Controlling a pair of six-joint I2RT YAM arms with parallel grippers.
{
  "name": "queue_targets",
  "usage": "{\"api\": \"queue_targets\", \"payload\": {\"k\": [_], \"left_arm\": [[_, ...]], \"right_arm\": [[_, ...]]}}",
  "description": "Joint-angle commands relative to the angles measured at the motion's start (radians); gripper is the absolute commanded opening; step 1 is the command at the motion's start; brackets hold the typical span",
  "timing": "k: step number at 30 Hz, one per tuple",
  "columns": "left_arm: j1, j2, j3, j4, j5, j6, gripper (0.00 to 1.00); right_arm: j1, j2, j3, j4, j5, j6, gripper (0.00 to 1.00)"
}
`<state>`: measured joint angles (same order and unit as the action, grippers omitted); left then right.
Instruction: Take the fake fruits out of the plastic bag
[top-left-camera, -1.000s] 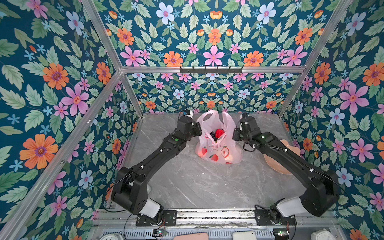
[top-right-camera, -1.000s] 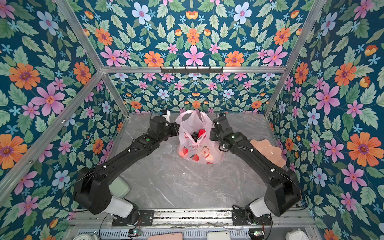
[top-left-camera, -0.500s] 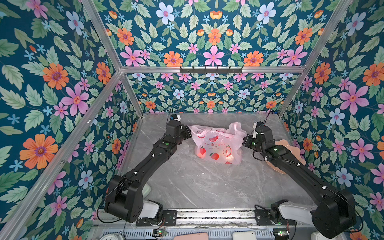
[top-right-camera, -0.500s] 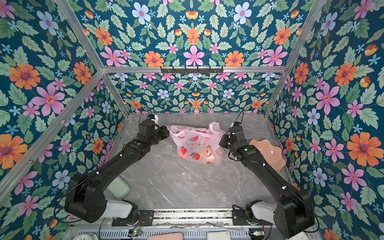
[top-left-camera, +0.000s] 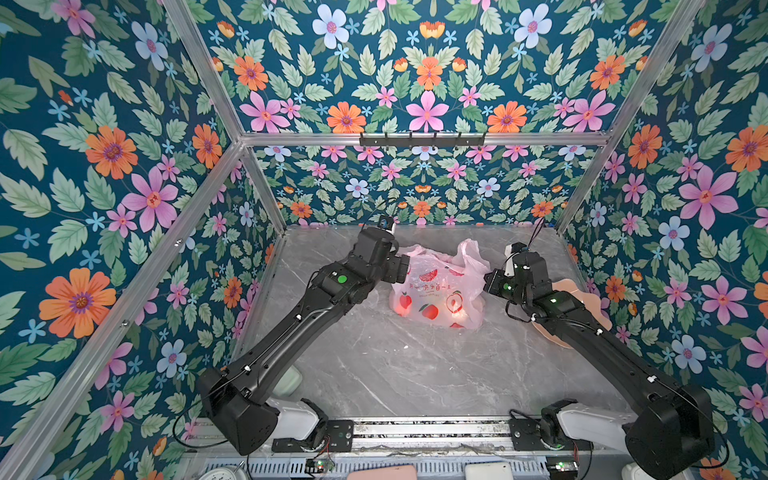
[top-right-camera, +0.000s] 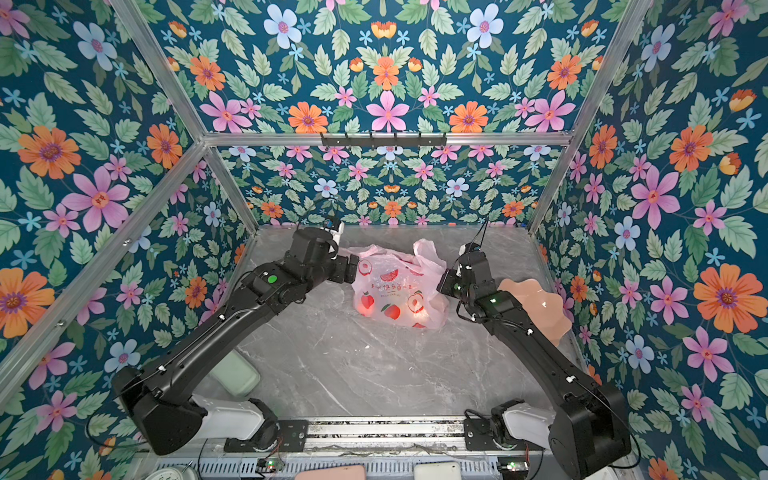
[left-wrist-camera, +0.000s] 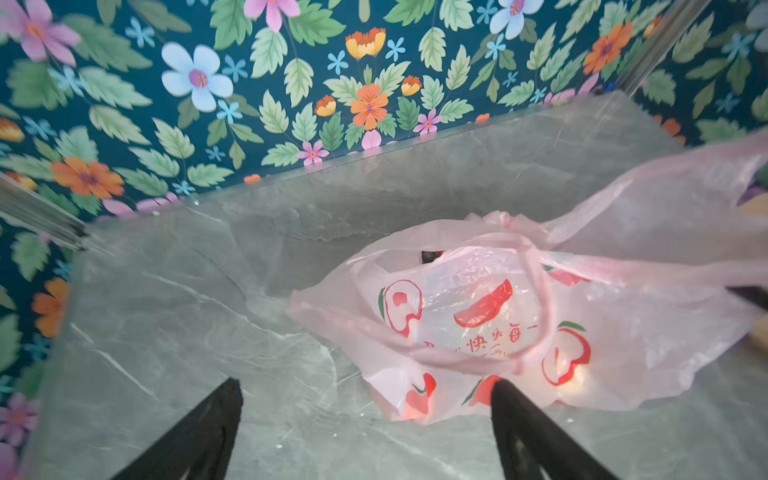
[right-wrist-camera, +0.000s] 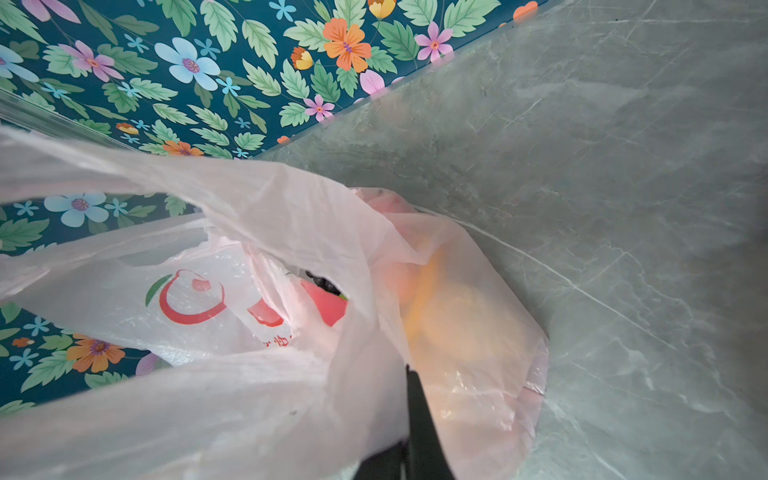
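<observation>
Bag: the plastic bag (top-left-camera: 436, 291) is lying slumped on the bench (top-left-camera: 395, 374), toward the back, between the two arms.
Fruits: the fake fruits (right-wrist-camera: 449, 320) are sitting inside the bag. An orange-yellow shape is showing through the film and a red piece is peeking out at the mouth. None is lying out on the bench or on the plate (top-right-camera: 536, 303).
Left gripper: the left gripper (left-wrist-camera: 365, 386) is standing wide open and holding nothing, hovering just beside the bag's near edge.
Right gripper: the right gripper (right-wrist-camera: 411, 374) is pinching shut on the bag's film near a handle, keeping that side lifted.
Progress: I am judging this as early, with nothing out and the mouth gaping only partly.
Remaining: every fruit is waiting to come out. The mouth probably needs spreading before the free gripper reaches in.
</observation>
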<state>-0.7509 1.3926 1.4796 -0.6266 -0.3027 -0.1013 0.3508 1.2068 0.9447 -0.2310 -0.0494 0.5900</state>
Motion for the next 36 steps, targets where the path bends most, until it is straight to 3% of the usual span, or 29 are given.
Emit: {"api": "queue_targets", "payload": {"k": [1, 4, 9, 15, 23, 26, 29, 36], "left_arm": [[-0.103, 0.049, 0.059, -0.118, -0.221, 0.263, 1.00], [-0.152, 0.095, 0.082, -0.094, -0.274, 0.466, 1.00], [-0.141, 0.245, 0.261, -0.098, -0.245, 0.564, 1.00], [-0.108, 0.457, 0.463, -0.182, -0.192, 0.558, 1.00], [-0.039, 0.652, 0.685, -0.280, -0.222, 0.435, 0.95], [0.002, 0.683, 0.714, -0.296, -0.147, 0.385, 0.84], [0.053, 0.696, 0.726, -0.334, -0.065, 0.314, 0.59], [0.185, 0.620, 0.623, -0.340, 0.296, 0.166, 0.18]], "right_arm": [[0.000, -0.010, -0.002, 0.033, -0.007, -0.013, 0.00], [-0.001, -0.020, -0.013, 0.037, -0.009, -0.013, 0.00], [0.000, -0.037, -0.038, 0.047, -0.009, -0.012, 0.00], [0.000, -0.058, -0.062, 0.049, -0.005, -0.013, 0.00], [0.001, -0.065, -0.069, 0.039, 0.006, -0.028, 0.00], [0.000, -0.062, -0.070, 0.034, 0.023, -0.030, 0.00], [-0.001, -0.066, -0.071, 0.014, 0.072, -0.030, 0.00], [-0.035, -0.032, -0.068, 0.043, 0.030, -0.019, 0.00]]}}
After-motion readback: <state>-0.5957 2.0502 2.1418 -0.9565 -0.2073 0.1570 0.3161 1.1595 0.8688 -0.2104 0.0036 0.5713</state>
